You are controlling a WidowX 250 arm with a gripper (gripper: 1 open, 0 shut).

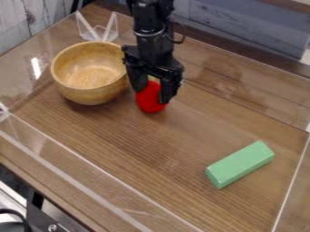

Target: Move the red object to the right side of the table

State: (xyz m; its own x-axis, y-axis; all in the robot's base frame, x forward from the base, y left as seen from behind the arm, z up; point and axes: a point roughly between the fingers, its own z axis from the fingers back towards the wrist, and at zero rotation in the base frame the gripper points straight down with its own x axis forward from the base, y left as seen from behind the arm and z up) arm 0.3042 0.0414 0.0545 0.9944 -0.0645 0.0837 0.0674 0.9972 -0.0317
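Here a red strawberry toy (149,98) sits left of centre on the wooden table (145,172), a wooden bowl (89,72) just beside it at nine o'clock; the gripper (154,88) straddles it from above, jaws spread wide, apparently poised to grasp, a green block (240,164) well off at four o'clock

The arm (149,18) is black throughout, a slim segmented column with a cable running beside it; its end effector (154,88) is black too, ending in two dark, blocky fingers (134,83)
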